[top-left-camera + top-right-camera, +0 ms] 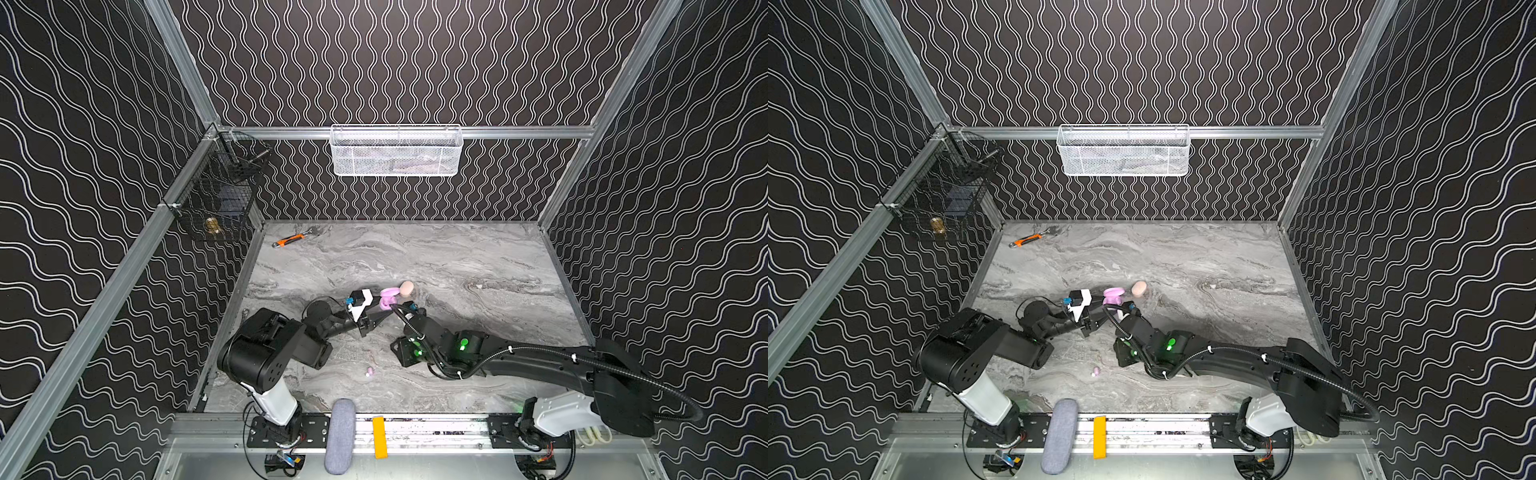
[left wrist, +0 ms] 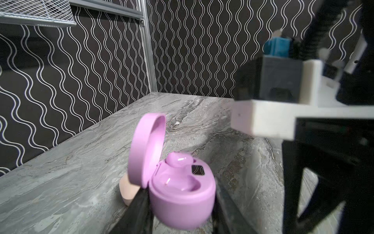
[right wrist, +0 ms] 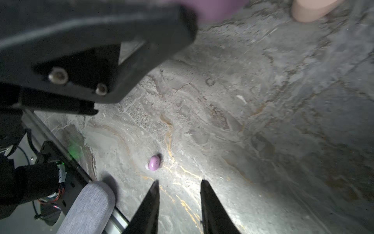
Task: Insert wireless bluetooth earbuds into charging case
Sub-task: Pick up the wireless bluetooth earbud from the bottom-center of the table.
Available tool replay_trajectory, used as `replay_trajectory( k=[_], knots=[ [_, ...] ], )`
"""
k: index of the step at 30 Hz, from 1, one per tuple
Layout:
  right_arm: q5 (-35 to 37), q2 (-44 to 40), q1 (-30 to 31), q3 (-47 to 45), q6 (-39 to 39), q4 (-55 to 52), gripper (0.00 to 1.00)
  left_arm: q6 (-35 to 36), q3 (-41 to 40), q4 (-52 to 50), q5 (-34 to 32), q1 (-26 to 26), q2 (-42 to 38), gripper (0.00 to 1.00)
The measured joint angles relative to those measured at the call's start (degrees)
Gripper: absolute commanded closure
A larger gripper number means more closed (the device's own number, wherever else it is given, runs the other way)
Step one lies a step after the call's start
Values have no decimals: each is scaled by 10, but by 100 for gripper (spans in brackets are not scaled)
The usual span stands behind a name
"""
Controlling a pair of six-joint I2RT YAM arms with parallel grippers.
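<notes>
Left tool (image 2: 181, 210) grips open lilac case (image 2: 176, 194) beside cream case (image 2: 127, 192); right tool (image 3: 179, 182) parted, loose earbud (image 3: 154, 162) ahead.

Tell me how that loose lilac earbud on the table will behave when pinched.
The loose lilac earbud looks rounded and glossy, so it may squirt from the right gripper or roll on the smooth table. It is tiny, so probably very light; a nudge could send it skidding.

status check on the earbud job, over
Left tool shut on pink case, lid open, one bud seated. Right tool open, empty. Loose bud on table. Cream case close beside pink case.
</notes>
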Motion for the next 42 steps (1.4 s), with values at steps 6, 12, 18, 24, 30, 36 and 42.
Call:
replay_trajectory(
  k=[6, 12, 18, 24, 30, 36, 42],
  knots=[
    [-28, 45, 16, 3, 5, 23, 66, -4, 0, 0, -20, 8, 0, 65],
    [-57, 92, 26, 17, 7, 44, 67, -29, 8, 0, -44, 25, 4, 65],
    [-95, 128, 31, 21, 16, 76, 68, -44, 12, 0, -59, 36, 8, 65],
    [-120, 153, 32, 15, 33, 108, 68, -47, 13, 0, -61, 39, 8, 64],
    [-131, 177, 32, 18, 45, 116, 68, -49, 13, 0, -61, 40, 8, 64],
    [-133, 183, 28, 16, 58, 125, 68, -49, 13, 0, -61, 40, 9, 64],
    [-134, 193, 22, 15, 65, 139, 69, -51, 15, 0, -58, 40, 10, 64]
  ],
)
